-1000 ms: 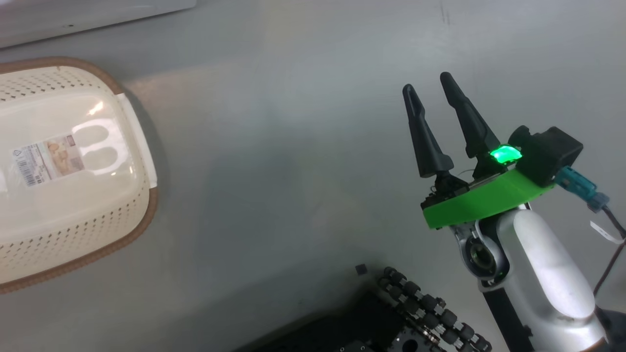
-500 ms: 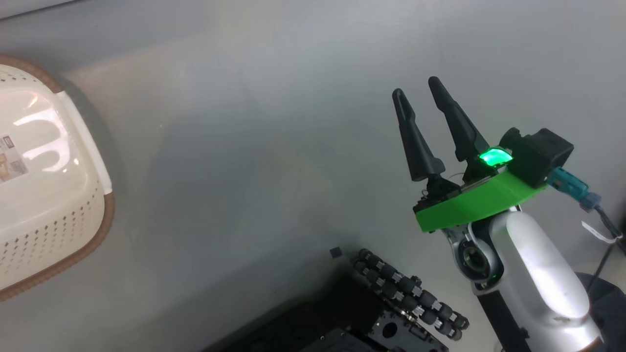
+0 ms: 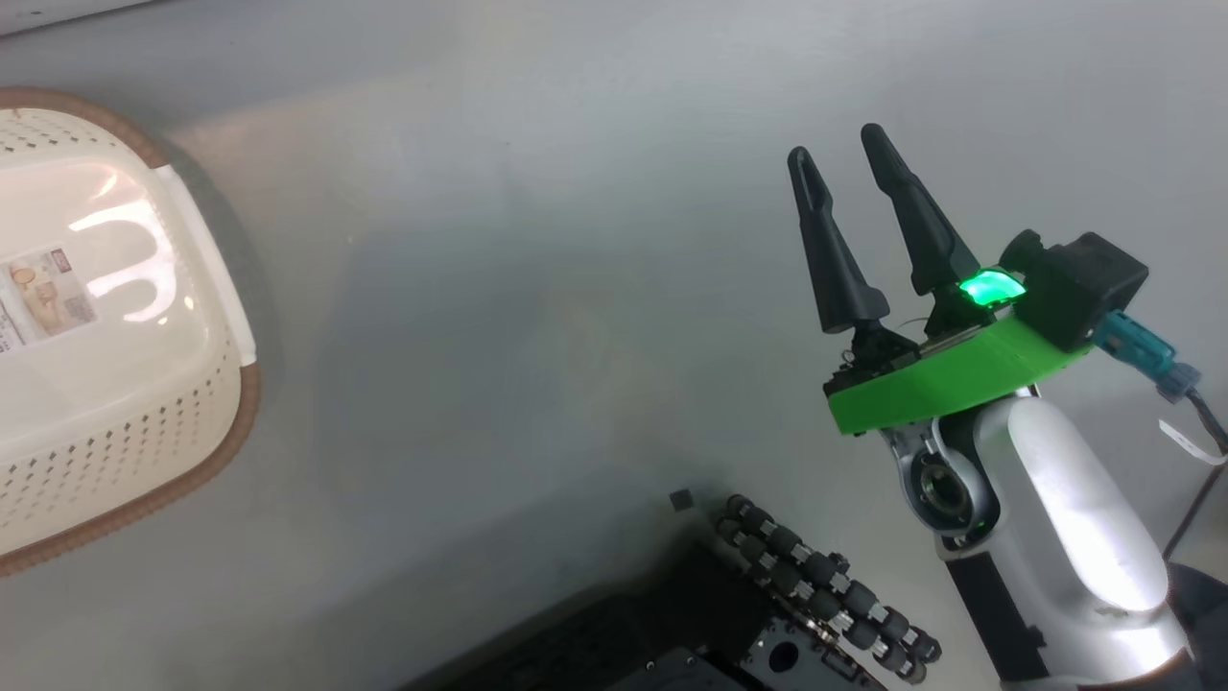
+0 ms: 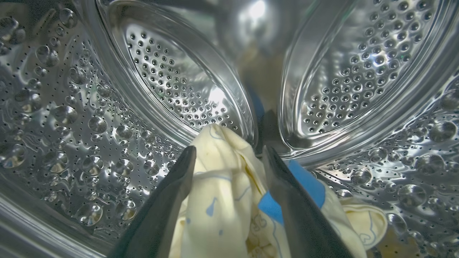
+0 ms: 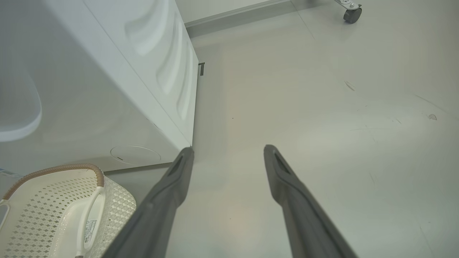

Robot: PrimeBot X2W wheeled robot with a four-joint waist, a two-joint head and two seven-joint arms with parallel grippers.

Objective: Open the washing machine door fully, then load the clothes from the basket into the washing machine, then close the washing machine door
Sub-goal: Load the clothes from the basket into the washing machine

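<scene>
**A:** A pale grey, glossy floor (image 3: 576,288) runs across the head view. At the far left sits the cream basket (image 3: 144,461), cut off by the frame edge. A label sticker (image 3: 48,293) on its floor is too small to read.

**B:** And the arms?

**A:** The right tool (image 3: 837,144) hangs over the floor at the right. Its two dark fingers are apart with nothing between them. Its wrist view shows the white washing machine (image 5: 107,89) on the left, cut off at the top and left edges. The basket is near its lower corner.

**B:** Where are the clothes?

**A:** Inside the steel drum (image 4: 89,143). The left tool (image 4: 229,148) reaches in with its fingers spread, and the cream-yellow clothes (image 4: 218,200) are bunched between them. The fingers hide the cloth's sides, so it is unclear whether they touch it. A blue trim (image 4: 304,182) peeks out just right of the right-hand finger.
</scene>
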